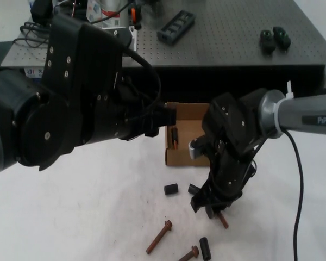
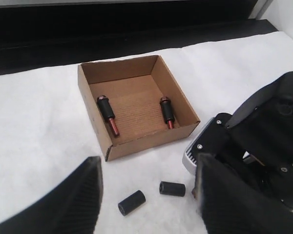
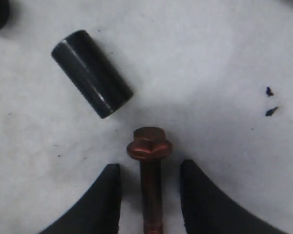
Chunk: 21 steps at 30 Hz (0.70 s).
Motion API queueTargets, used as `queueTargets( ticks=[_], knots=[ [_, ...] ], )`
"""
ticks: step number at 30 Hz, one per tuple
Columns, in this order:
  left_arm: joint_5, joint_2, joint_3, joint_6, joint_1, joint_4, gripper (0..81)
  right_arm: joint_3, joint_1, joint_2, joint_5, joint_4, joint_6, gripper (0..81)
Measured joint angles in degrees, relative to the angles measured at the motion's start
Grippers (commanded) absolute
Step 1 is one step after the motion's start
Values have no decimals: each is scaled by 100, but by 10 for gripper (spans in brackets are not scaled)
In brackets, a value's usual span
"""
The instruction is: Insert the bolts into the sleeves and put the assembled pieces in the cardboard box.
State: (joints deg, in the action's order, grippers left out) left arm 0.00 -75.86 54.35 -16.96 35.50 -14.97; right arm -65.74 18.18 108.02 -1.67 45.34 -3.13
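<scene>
Right hand (image 3: pixel 149 197), fingers (image 3: pixel 98 204) apart, straddles the bolt (image 3: pixel 150 165) lying lengthwise between them, head outward.

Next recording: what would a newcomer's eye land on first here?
The right gripper, open, straddles a copper bolt lying on the white cloth, with a loose black sleeve close by the bolt's head. Farther back on the bench, the cardboard box already holds two assembled pieces, lying apart.
</scene>
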Motion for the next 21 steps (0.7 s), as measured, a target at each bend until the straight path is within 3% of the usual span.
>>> queueTargets(
  ticks=[3,8,11,14,21],
  knots=[
    [0,0,0,54,0,-109,412,0,0,0,-9,-88,-109,14],
    [75,-19,0,504,0,-579,412,0,0,0,-12,-122,-313,23],
    [632,-478,17,884,-14,-826,412,76,-96,-118,10,-143,-342,23],
    [1206,-1052,155,1358,-14,-1163,412,304,-349,-657,7,-184,-340,23],
    [1404,-2194,979,2254,89,-1933,411,1386,-1036,-2555,135,-215,-340,23]
  ],
)
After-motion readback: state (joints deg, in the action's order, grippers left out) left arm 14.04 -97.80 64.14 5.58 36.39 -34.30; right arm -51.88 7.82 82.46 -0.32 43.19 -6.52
